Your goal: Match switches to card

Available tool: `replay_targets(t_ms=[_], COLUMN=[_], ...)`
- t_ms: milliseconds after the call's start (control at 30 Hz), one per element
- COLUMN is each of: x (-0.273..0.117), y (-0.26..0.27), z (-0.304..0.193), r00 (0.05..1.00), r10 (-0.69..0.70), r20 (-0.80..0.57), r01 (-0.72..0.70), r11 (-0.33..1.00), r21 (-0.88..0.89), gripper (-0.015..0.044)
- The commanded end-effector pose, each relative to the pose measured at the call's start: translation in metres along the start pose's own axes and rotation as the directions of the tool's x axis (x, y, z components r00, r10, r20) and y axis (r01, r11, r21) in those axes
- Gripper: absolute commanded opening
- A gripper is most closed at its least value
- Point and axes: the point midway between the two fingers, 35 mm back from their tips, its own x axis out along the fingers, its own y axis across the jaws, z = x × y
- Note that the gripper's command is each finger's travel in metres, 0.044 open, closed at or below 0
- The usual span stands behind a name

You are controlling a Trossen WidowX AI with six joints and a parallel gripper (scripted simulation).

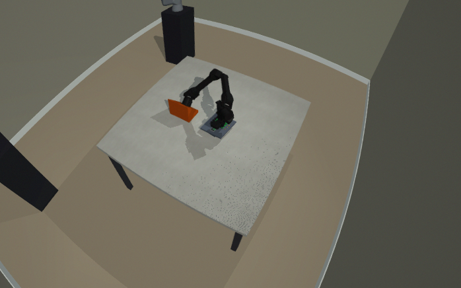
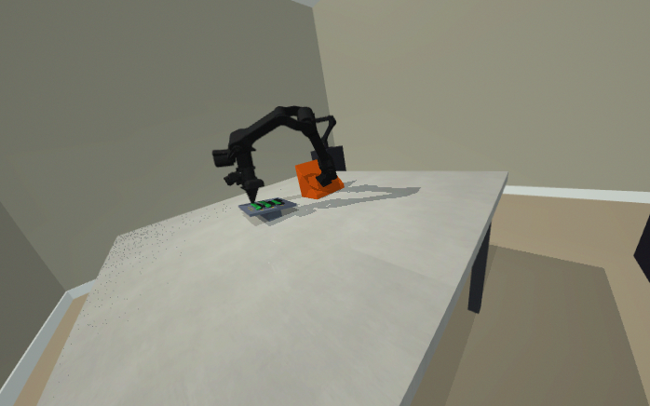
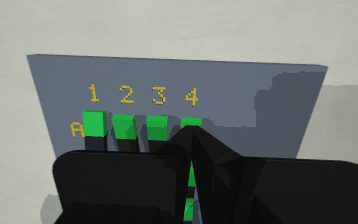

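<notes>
1. Gripper (image 3: pixel 194 131): clenched, fingers pressed together into a single point, nothing between them. The exterior view shows the tip (image 2: pixel 251 197) pointing straight down at the near-left end of the panel (image 2: pixel 266 207).
2. Panel (image 3: pixel 240 95): a grey-blue plate held up off the table (image 2: pixel 318 282) on a small support. In the wrist view yellow numerals 1 to 4 head the columns and a yellow letter A marks the far row.
3. Row A switches: the green half of switch A1 (image 3: pixel 95 123) looks brightest and tallest; A2 (image 3: pixel 125 126) and A3 (image 3: pixel 157 127) show green halves with dark halves toward 6 o'clock. Which halves are raised cannot be told for certain.
4. Switch A4 (image 3: pixel 191 121): only a strip of green is visible, at 12 o'clock of the fingertips, which sit at or on its nearer part. Contact cannot be confirmed.
5. Nearer rows: mostly hidden by the gripper body; slivers of green show through the gap.
6. Card: not visible.
7. Orange wedge-shaped block (image 2: pixel 315 180): stands at the arm's base, well apart from the panel.
</notes>
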Motion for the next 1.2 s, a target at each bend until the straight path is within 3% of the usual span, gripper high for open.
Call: replay_targets(t_ms=[0, 1033, 1167], x=[0.001, 0.005, -0.046], y=[0.000, 0.000, -0.001], z=[0.000, 0.000, -0.001], r00=[1.000, 1.000, 1.000], r10=[0.004, 0.004, 0.001], r20=[0.001, 0.001, 0.021], r01=[-0.004, -0.004, -0.001], r11=[1.000, 1.000, 1.000], r21=[0.006, 0.006, 0.005], gripper=[0.0000, 0.0000, 0.0000])
